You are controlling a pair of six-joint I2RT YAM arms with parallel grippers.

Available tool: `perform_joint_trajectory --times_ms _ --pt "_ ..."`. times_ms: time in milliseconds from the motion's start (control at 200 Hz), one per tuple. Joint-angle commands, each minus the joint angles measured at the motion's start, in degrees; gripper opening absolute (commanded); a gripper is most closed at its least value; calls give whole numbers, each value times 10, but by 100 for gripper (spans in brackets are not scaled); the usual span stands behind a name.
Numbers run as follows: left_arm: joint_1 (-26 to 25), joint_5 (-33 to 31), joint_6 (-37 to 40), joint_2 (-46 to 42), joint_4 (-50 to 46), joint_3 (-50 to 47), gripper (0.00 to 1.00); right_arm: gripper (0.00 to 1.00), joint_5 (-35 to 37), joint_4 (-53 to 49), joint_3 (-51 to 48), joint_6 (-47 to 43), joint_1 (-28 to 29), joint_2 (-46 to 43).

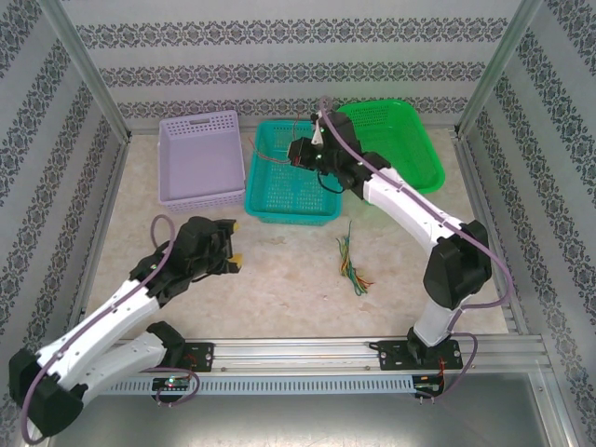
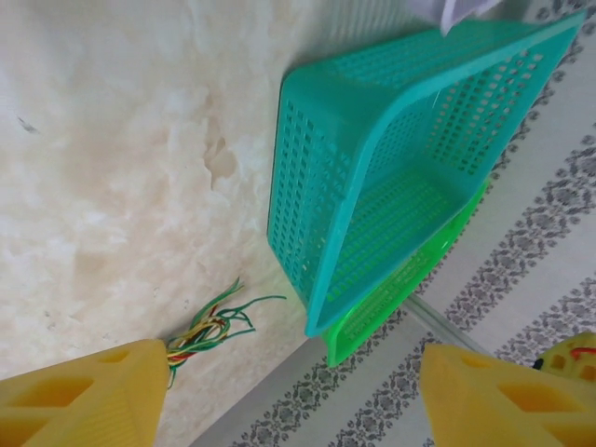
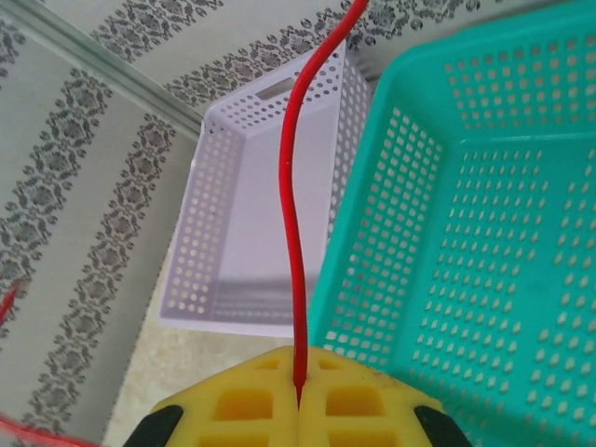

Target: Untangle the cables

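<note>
- The left gripper hovers above the beige marble-pattern table top, at about 9 o'clock from the table centre in the top view.
- Its two yellow fingers stand wide apart, and nothing is between them.
- The right gripper is above the teal perforated plastic basket, at 12 o'clock from the centre.
- Its yellow jaws are pressed together and pinch one thin red cable. The cable rises from them towards 12 o'clock in the wrist view and curves a little.
- The loose bundle of thin green, yellow and red cables lies flat on the table at about 4 o'clock from the centre, well apart from both grippers but with its upper end close to the teal basket.
- The lilac perforated plastic basket is at 11 o'clock, just beside the teal one.
- The bright green perforated plastic basket is at 1 o'clock and stands flat on the table near the back.
</note>
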Motion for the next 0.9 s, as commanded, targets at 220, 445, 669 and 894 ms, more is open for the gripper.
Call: perform_joint_trajectory --times_ms 220,445,669,894 --pt "25 -47 164 -58 -238 54 73 0 -58 -220 200 -196 -63 163" --pt "26 -5 316 53 -203 148 74 47 -16 -318 290 -200 -68 236" --pt "36 157 461 177 -97 188 72 54 117 -237 57 -128 -54 34" --pt "28 251 662 308 -121 320 67 52 124 -208 -300 69 -27 -210"
